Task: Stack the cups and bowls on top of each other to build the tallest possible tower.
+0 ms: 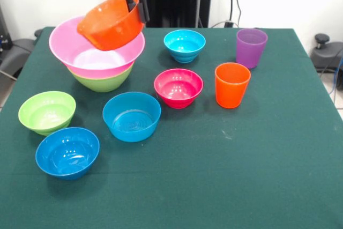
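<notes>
Tower [99, 65] barely started far left: pink bowl [80, 52] nested in green; orange bowl [110, 22] clamped by its rim in gripper [135, 5], held tilted above; five bowls, both cups still loose

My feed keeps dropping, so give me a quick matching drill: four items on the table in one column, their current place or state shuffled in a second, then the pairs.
1. orange bowl
2. huge pink bowl
3. purple cup
4. dark blue bowl

A. upright near the table's far edge, beside the orange cup
B. nested in the large lime green bowl
C. tilted, rim gripped by the claw
D. nearest the camera, alone on the cloth

Pairs: 1-C, 2-B, 3-A, 4-D
</notes>
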Robot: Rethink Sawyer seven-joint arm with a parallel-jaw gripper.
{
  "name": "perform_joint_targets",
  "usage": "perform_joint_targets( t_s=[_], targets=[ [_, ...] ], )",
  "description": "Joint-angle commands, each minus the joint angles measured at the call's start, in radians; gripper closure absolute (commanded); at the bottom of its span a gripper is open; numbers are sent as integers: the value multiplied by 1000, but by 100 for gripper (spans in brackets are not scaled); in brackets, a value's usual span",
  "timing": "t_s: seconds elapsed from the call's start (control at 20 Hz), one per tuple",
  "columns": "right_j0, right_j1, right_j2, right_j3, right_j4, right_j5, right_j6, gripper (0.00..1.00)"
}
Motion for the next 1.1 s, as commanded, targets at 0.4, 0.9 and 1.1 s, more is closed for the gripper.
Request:
perform_joint_targets(
  t_s=[0.4, 0.9, 1.1],
  targets=[
    [-24, 95, 21, 13, -68, 4, -88, 100],
    [-76, 65, 43, 80, -57, -17, -95, 100],
    [-86, 65, 51, 87, -62, -23, -91, 100]
  ],
)
